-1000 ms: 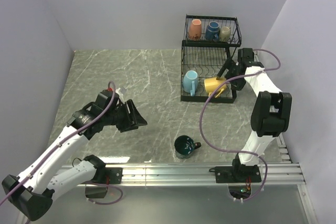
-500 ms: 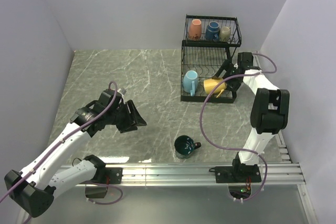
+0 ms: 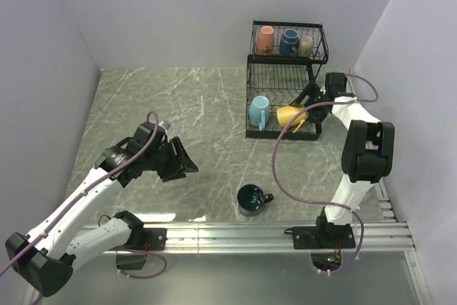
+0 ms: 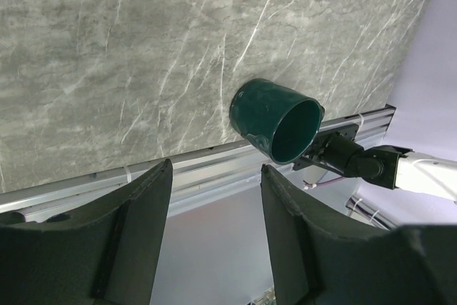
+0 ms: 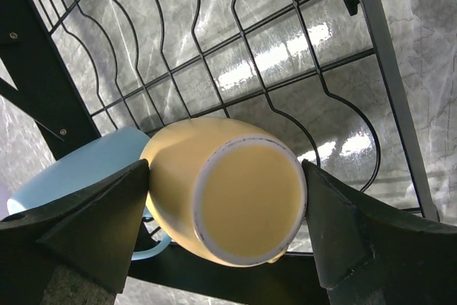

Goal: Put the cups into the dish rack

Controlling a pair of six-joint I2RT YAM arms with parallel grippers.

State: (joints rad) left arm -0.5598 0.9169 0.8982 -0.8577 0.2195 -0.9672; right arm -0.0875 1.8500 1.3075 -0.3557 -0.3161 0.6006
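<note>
The black wire dish rack (image 3: 248, 98) stands at the back right. Its upper basket holds the orange-pink mug (image 3: 265, 39), the navy mug (image 3: 288, 41) and the olive-grey mug (image 3: 305, 46). The light blue mug (image 3: 258, 111) stands in the lower tray. My right gripper (image 3: 307, 101) is shut on the yellow mug (image 3: 291, 115), which lies tilted in the lower tray beside the light blue one (image 5: 64, 176). In the right wrist view both fingers touch the yellow mug (image 5: 214, 198). The dark teal mug (image 3: 251, 198) stands upright near the front rail. My left gripper (image 3: 187, 164) is open and empty, left of it.
An aluminium rail (image 3: 271, 232) runs along the table's near edge, close to the teal mug (image 4: 275, 121). The back wall is close behind the rack. Purple cables hang from both arms. The rack's wire slots (image 5: 214, 55) lie under the right gripper (image 5: 225, 166).
The right wrist has dropped slightly and settled with the yellow mug in the lower tray. The left arm has barely moved, gripper still open.
</note>
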